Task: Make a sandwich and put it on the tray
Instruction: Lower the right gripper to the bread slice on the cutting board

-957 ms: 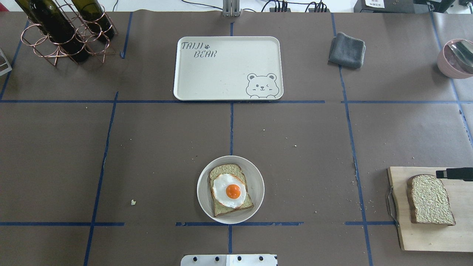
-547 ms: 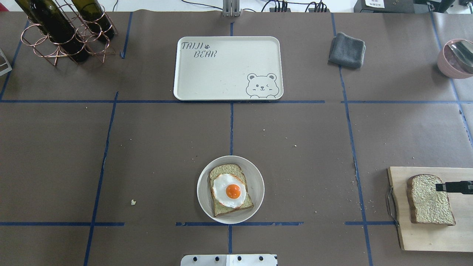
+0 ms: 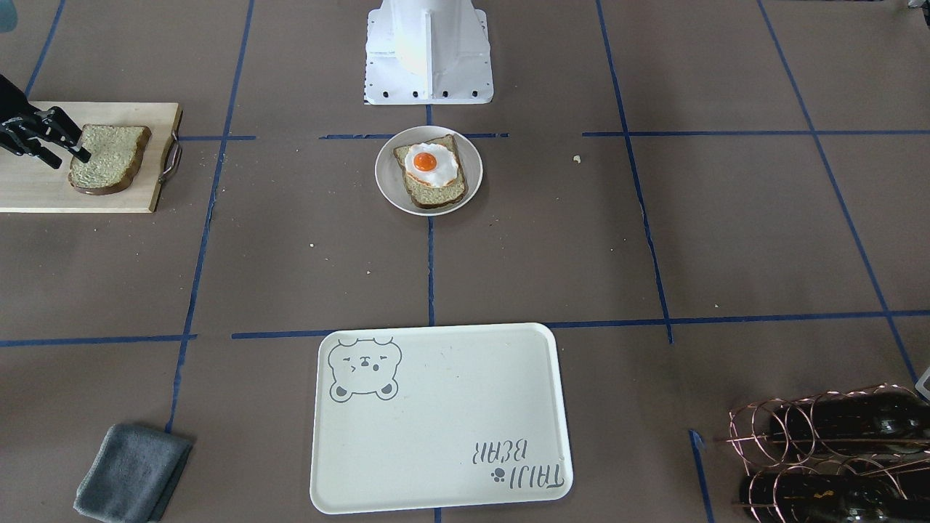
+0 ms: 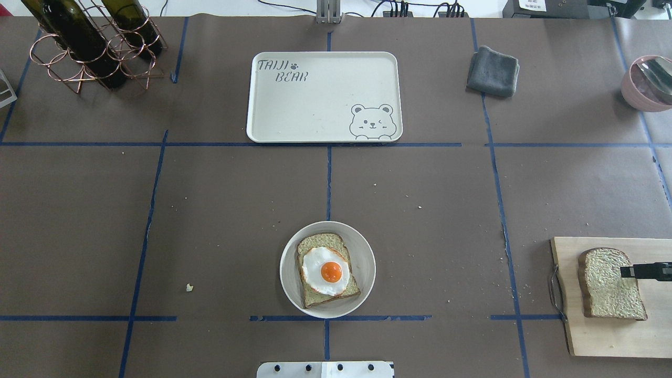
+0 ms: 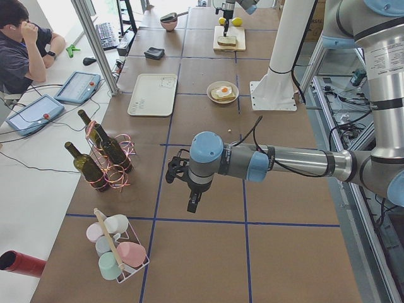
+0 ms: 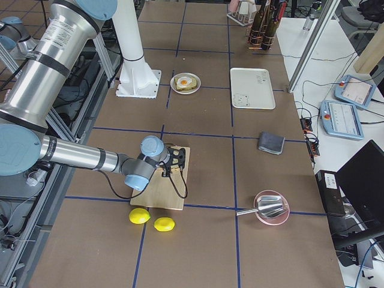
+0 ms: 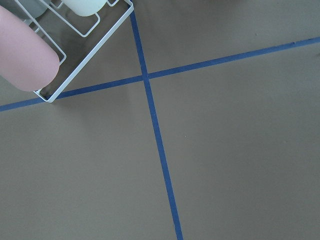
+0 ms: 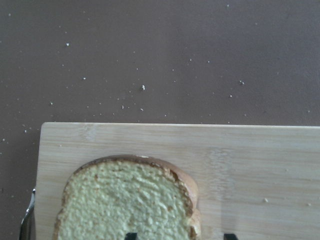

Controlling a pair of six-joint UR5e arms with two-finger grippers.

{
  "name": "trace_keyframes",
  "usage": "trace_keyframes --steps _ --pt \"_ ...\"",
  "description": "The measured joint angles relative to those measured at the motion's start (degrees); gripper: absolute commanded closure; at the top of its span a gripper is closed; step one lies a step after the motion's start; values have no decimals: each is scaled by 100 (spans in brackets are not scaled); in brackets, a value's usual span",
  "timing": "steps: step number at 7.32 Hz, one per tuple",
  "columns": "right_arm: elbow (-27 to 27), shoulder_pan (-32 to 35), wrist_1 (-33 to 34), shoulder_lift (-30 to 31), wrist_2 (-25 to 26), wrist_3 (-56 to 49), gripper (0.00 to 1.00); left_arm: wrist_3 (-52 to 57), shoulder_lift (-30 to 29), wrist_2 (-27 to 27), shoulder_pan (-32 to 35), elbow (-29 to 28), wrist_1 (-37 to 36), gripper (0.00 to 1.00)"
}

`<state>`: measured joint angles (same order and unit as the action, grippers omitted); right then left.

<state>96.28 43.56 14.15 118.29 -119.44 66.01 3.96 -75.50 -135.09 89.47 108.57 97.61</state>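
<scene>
One bread slice (image 4: 604,289) lies on a pale wooden board (image 4: 604,336) at the right. My right gripper (image 4: 630,271) is open and low over this slice; in the right wrist view (image 8: 180,236) one fingertip is over the bread (image 8: 125,200) and the other is over the board beside its crust. The other bread slice (image 4: 315,242) lies on a round white plate (image 4: 367,262) with the fried egg (image 4: 326,270) on top. The tray (image 4: 315,100) stands bare at the back middle. My left gripper (image 5: 192,205) hangs over bare table far left; it is open.
A grey cloth (image 4: 493,71) lies right of the tray. A copper rack with wine bottles (image 4: 89,42) stands back left. A pink bowl with a spoon (image 4: 648,84) is at the far right. Two lemons (image 6: 147,219) lie beside the board. A cup rack (image 7: 25,55) is near my left gripper.
My right gripper has moved toward the table's near edge, from the far end of the bread slice to over its middle. Nothing else has moved.
</scene>
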Motion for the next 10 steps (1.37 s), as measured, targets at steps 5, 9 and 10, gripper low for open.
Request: trace_keyframes --steps 5,9,10 --pt "-4 -48 0 -45 0 0 49 0 2 6 0 -9 3 0" --pt "-4 -99 0 -51 -4 -8 65 -1 2 9 0 -17 3 0" --pt "-6 -118 0 -51 -2 -8 87 -1 5 9 0 -18 3 0"
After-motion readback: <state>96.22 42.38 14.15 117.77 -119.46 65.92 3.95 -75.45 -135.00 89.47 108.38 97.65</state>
